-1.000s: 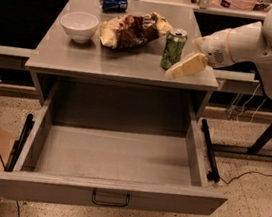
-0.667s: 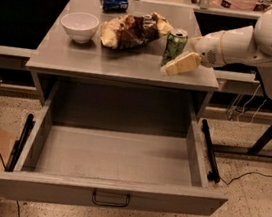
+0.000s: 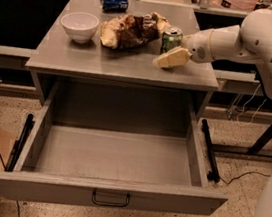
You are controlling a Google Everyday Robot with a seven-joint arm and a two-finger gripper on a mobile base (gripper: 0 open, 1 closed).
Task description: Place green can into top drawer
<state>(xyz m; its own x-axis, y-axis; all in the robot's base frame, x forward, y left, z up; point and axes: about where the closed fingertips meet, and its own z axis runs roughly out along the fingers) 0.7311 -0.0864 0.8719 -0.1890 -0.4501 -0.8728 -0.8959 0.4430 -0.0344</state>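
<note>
A robot arm reaches from the right across a grey cabinet top (image 3: 82,58), its gripper (image 3: 171,58) at the green can (image 3: 171,37), which stands upright near the right edge. Whether the gripper has closed on the can cannot be told. Below, the top drawer (image 3: 108,196) stands pulled fully open. A white bowl (image 3: 79,25), a crumpled snack bag (image 3: 129,29) and a toppled blue can (image 3: 114,1) share the top.
</note>
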